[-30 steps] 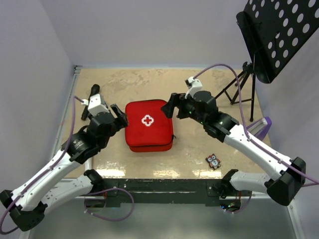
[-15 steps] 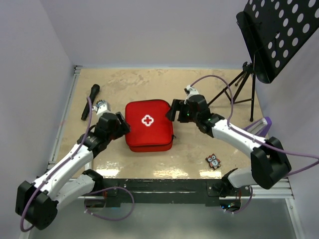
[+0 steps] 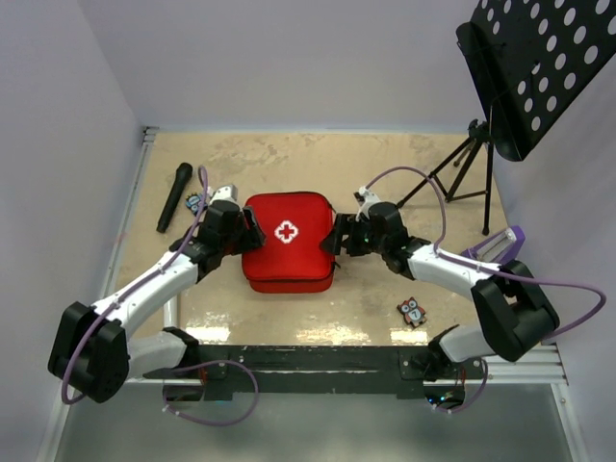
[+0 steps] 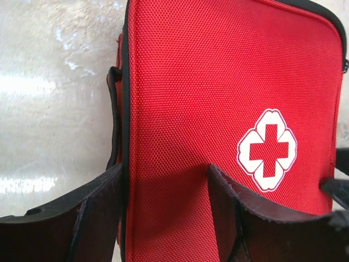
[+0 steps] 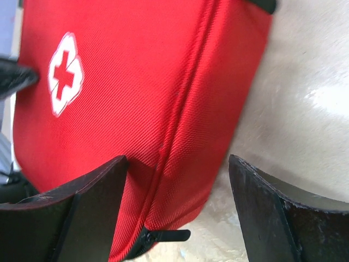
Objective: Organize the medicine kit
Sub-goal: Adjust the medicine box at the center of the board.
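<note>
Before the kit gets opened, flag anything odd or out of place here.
Nothing spilled or damaged: the medicine kit lies flat and closed. Only strays: a black stick-shaped object far left with a small blue figure next to it, a small owl-like figure front right and a purple object at the right edge.

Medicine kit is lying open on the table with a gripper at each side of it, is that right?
No, the medicine kit is closed, its lid with the white cross facing up, as the top view shows. The rest holds: it lies on the table with the left gripper and the right gripper at its sides.
</note>
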`<action>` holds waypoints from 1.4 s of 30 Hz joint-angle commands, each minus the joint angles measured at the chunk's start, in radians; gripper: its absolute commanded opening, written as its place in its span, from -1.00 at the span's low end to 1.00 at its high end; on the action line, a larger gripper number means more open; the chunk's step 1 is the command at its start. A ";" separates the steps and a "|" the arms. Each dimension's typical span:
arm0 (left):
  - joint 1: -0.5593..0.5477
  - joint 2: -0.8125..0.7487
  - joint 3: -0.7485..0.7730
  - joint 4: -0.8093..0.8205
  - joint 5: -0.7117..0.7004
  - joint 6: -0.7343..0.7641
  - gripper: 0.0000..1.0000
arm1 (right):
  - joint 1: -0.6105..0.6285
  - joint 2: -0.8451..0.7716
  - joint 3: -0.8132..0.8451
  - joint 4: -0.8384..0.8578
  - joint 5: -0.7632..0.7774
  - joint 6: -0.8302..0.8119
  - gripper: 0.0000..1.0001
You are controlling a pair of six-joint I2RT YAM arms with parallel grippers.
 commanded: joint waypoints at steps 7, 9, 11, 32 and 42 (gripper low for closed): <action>0.010 0.202 0.166 0.225 0.199 0.158 0.26 | 0.018 -0.104 -0.131 0.125 -0.188 0.029 0.57; 0.010 0.244 0.200 0.231 0.225 0.173 0.26 | 0.034 -0.113 -0.141 0.128 -0.190 0.040 0.57; 0.010 0.285 0.238 0.276 0.248 0.187 0.27 | 0.054 -0.122 -0.148 0.142 -0.190 0.058 0.56; 0.145 0.445 0.514 0.273 0.302 0.225 0.55 | 0.147 -0.197 -0.052 -0.018 -0.090 -0.006 0.65; 0.136 -0.004 0.153 0.292 0.219 0.141 0.62 | 0.145 -0.291 0.048 -0.166 0.155 -0.060 0.58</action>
